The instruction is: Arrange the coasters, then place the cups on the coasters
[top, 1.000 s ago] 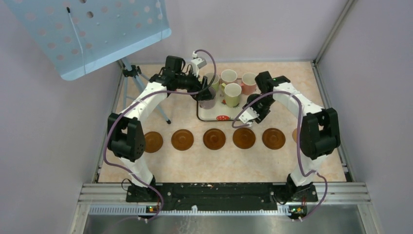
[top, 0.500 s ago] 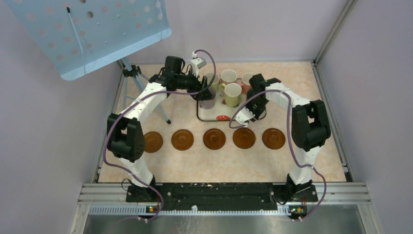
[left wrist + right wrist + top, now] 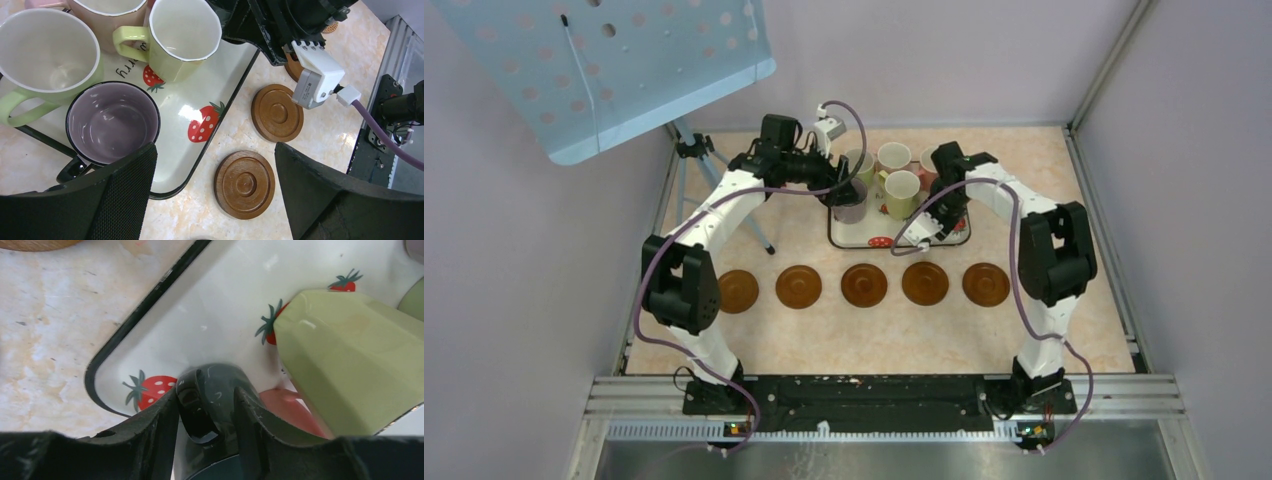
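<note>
Cup [image 3: 215,377] at right pincer [image 3: 207,405], hidden from overhead.

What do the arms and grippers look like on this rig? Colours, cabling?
Left arm and right arm: white links, black joint housings. A purple cable runs along each, into a white camera module. Left gripper: black, mesh-textured fingers. Right gripper: black.

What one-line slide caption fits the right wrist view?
Right pincer closes around the dark mug's handle on the strawberry tray, beside a light green mug.
</note>
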Motion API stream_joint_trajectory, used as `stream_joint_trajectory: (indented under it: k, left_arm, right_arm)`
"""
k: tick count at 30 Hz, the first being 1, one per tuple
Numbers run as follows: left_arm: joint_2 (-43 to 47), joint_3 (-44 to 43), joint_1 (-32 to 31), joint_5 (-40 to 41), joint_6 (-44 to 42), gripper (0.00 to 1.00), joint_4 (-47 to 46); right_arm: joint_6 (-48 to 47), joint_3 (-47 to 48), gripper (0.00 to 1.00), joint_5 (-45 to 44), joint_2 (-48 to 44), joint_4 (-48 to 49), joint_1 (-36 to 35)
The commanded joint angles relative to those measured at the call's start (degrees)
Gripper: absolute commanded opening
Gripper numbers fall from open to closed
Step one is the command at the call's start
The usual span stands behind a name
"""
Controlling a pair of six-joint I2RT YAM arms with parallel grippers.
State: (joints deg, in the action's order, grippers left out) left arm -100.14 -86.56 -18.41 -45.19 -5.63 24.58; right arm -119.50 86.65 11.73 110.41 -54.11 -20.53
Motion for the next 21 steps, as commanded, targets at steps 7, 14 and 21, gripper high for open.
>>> stream_joint_trajectory:
  k: [7,14,21]
  left_arm:
    - [3.3,0.9,0.6,-0.9,-0.1,0.92,-1.8]
    - [3.5,1.2,0.7,-1.0,0.0,0.92,-2.1]
    - [2.8,0.9,0.7,-3.0,0.5,0.92,-2.8]
  right_arm:
    - [-30.8,4.8,0.27,-3.2,2.9,0.5,-0.5]
    - [-29.9,4.5,0.0,-4.2,0.5,-1.8,-0.7]
    - [-24.3,8.1,0.0,-4.5,-0.9,-7.6,-0.6]
